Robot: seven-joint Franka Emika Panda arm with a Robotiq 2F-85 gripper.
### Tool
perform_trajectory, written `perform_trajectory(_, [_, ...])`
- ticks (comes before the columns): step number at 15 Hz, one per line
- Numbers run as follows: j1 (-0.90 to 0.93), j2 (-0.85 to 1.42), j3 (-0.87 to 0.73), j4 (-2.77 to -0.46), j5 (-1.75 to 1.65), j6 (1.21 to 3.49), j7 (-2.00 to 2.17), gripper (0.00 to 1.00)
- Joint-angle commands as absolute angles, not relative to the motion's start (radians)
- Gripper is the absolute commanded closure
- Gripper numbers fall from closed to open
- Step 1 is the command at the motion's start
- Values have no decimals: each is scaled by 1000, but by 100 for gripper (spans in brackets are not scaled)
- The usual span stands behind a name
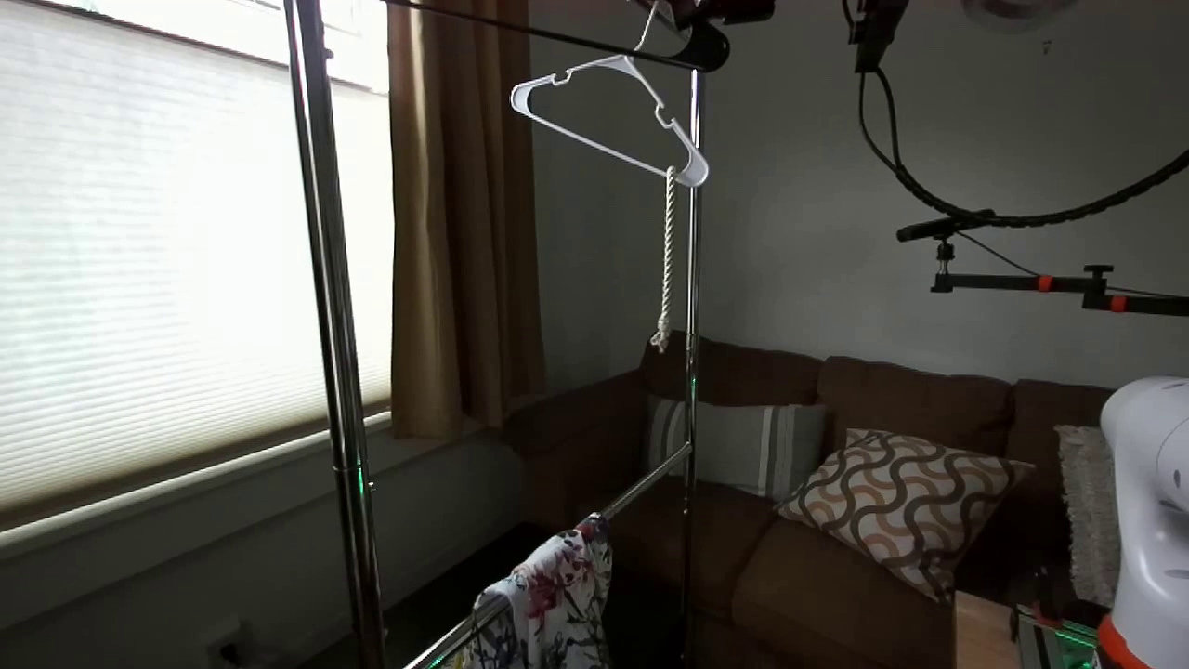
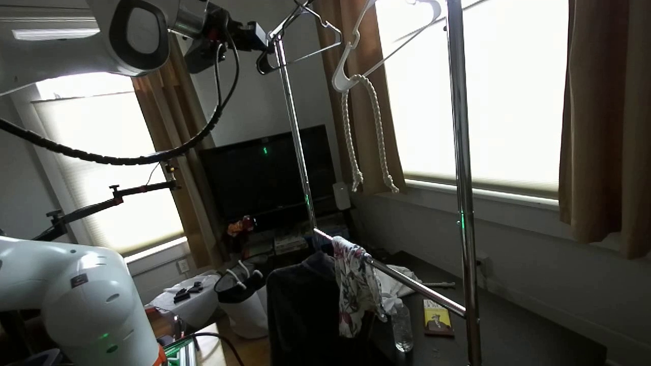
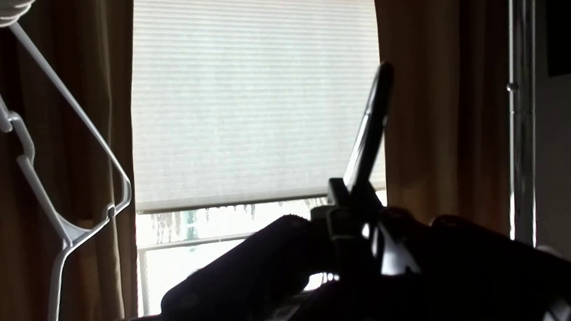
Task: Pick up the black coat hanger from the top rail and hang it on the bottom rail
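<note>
One white hanger (image 1: pixel 617 63), one top rail (image 1: pixel 539 33) and one bottom rail (image 1: pixel 647 481) are visible; the gripper (image 3: pixel 350 200) is closed upon one black hanger (image 3: pixel 374 127).

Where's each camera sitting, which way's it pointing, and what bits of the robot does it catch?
Wrist view: mounted behind the tool, picture upside down, facing a window blind; tool and black hanger show dark.
Exterior view: off the robot, facing the rack and a couch; part of the white arm at right, possibly tool cropped up top.
Exterior view: off the robot, facing the rack and a television; white arm at left, tool up top.
Both exterior views share the bottom rail, flowered cloth and white hanger.
</note>
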State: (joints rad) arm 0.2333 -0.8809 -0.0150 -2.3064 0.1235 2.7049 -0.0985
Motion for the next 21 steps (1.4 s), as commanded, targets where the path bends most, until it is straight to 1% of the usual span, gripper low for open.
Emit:
perform_trajectory(1, [266,-978,-32,-2404,156,2779,-101,98])
perform_trajectory(4, [191,-1011,-16,-2480,73,2664,-134,98])
perform_trajectory(10, [-4,-1049,-21,-2661,-78,2565,-144,98])
perform_trajectory(14, [-143,-1060,15,-2736,-191,2481,-118,98])
perform_trajectory(15, [-151,-1059,23,-2730,-207,2416,-120,98])
perform_trajectory(16, [-108,-1065,-3,-2726,-190,2352,-154,98])
perform_trajectory(18, [-148,-1078,17,-2724,-227,2246,-138,98])
perform_trajectory(20, [-114,-1079,-7,-2701,-189,2198,-112,98])
perform_trajectory(21, [-113,-1050,-7,-2705,-210,2243,-122,92])
